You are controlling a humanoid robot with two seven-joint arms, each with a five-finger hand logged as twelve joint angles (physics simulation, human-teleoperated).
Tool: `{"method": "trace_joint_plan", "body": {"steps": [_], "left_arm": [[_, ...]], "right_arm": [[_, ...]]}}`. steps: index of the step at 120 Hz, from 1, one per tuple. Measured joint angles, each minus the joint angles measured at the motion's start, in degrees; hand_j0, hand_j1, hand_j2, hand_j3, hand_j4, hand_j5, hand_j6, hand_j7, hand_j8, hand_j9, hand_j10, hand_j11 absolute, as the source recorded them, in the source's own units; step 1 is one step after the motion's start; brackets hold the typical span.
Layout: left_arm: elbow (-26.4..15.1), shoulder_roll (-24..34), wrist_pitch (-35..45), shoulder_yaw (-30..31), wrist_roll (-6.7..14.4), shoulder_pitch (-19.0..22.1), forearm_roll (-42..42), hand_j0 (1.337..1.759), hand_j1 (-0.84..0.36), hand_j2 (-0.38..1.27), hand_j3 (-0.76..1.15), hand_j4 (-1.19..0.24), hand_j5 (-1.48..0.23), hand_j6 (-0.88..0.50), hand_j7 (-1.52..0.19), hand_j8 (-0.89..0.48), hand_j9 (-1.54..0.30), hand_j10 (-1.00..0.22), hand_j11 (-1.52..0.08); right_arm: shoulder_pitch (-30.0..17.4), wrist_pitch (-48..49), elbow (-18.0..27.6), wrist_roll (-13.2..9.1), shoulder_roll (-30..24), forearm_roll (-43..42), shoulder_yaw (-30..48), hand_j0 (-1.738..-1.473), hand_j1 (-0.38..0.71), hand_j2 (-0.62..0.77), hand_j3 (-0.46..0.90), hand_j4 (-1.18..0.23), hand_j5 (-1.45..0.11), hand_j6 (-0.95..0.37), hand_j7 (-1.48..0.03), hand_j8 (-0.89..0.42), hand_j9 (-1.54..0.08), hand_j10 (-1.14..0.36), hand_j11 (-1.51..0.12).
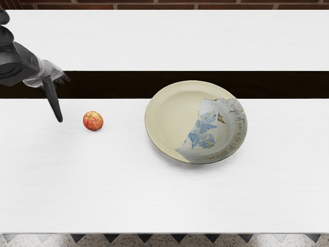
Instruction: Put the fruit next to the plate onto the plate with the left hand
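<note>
1. Left hand [50, 86], dark-fingered with a grey palm, hangs over the white table [154, 195]. It grasps nothing, and one finger stretches downward, its tip near the fruit.
2. Small round red-and-yellow apple [93, 121] lies on the table, left of the plate and apart from it.
3. Round cream ceramic plate [172, 116] has a blue-patterned right side.

Left arm [15, 64] at the far left now: chunky dark grey shells, glossy black near the top. Pale silver cuff at the wrist, and the left hand [51, 82] is matte black, fingers [55, 105] slim and tapered.
</note>
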Motion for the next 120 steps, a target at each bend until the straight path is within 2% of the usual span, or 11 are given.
{"method": "trace_joint_plan", "body": {"steps": [20, 34, 47, 62, 78, 98, 120], "left_arm": [[-6.6, -0.5, 12.1, 2.3, -2.6, -0.8, -0.2, 1.658, 0.30, 0.01, 0.00, -0.04, -0.05, -0.04, -0.05, -0.04, -0.05, -0.04, -0.05], [-11.0, -2.3, 24.9, 4.9, -5.0, -0.4, -0.4, 1.658, 0.29, 0.01, 0.00, -0.05, -0.07, -0.05, -0.07, -0.05, -0.07, -0.05, -0.07], [-12.9, -5.8, 28.3, 5.8, -5.9, -0.1, -0.4, 1.658, 0.31, 0.01, 0.00, -0.03, -0.04, -0.03, -0.04, -0.03, -0.04, -0.03, -0.04], [-12.2, -10.3, 29.5, 6.1, -6.1, 2.9, -0.3, 1.658, 0.32, 0.01, 0.00, -0.02, -0.03, -0.02, -0.03, -0.02, -0.03, -0.02, -0.03], [-10.5, -10.9, 30.8, 5.9, -6.2, 3.7, -0.3, 1.658, 0.30, 0.01, 0.00, -0.04, -0.05, -0.04, -0.05, -0.04, -0.05, -0.04, -0.05], [-9.1, -14.5, 35.7, 5.9, -6.2, 7.6, -0.2, 1.658, 0.27, 0.01, 0.00, -0.07, -0.09, -0.07, -0.09, -0.07, -0.09, -0.07, -0.09], [-7.9, -16.0, 39.6, 6.2, -6.2, 8.8, -0.2, 1.658, 0.23, 0.02, 0.00, -0.10, -0.13, -0.10, -0.13, -0.10, -0.13, -0.10, -0.13]], "right_arm": [[0.0, 0.0, 0.0, 0.0, 0.0, 0.0, 0.0, -1.658, -0.35, 0.00, 0.00, 0.00, 0.00, 0.00, 0.00, 0.00, 0.00, 0.00, 0.00], [0.0, 0.0, 0.0, 0.0, 0.0, 0.0, 0.0, -1.658, -0.35, 0.00, 0.00, 0.00, 0.00, 0.00, 0.00, 0.00, 0.00, 0.00, 0.00], [0.0, 0.0, 0.0, 0.0, 0.0, 0.0, 0.0, -1.658, -0.35, 0.00, 0.00, 0.00, 0.00, 0.00, 0.00, 0.00, 0.00, 0.00, 0.00], [0.0, 0.0, 0.0, 0.0, 0.0, 0.0, 0.0, -1.658, -0.35, 0.00, 0.00, 0.00, 0.00, 0.00, 0.00, 0.00, 0.00, 0.00, 0.00], [0.0, 0.0, 0.0, 0.0, 0.0, 0.0, 0.0, -1.658, -0.35, 0.00, 0.00, 0.00, 0.00, 0.00, 0.00, 0.00, 0.00, 0.00, 0.00], [0.0, 0.0, 0.0, 0.0, 0.0, 0.0, 0.0, -1.658, -0.35, 0.00, 0.00, 0.00, 0.00, 0.00, 0.00, 0.00, 0.00, 0.00, 0.00], [0.0, 0.0, 0.0, 0.0, 0.0, 0.0, 0.0, -1.658, -0.35, 0.00, 0.00, 0.00, 0.00, 0.00, 0.00, 0.00, 0.00, 0.00, 0.00]]}}
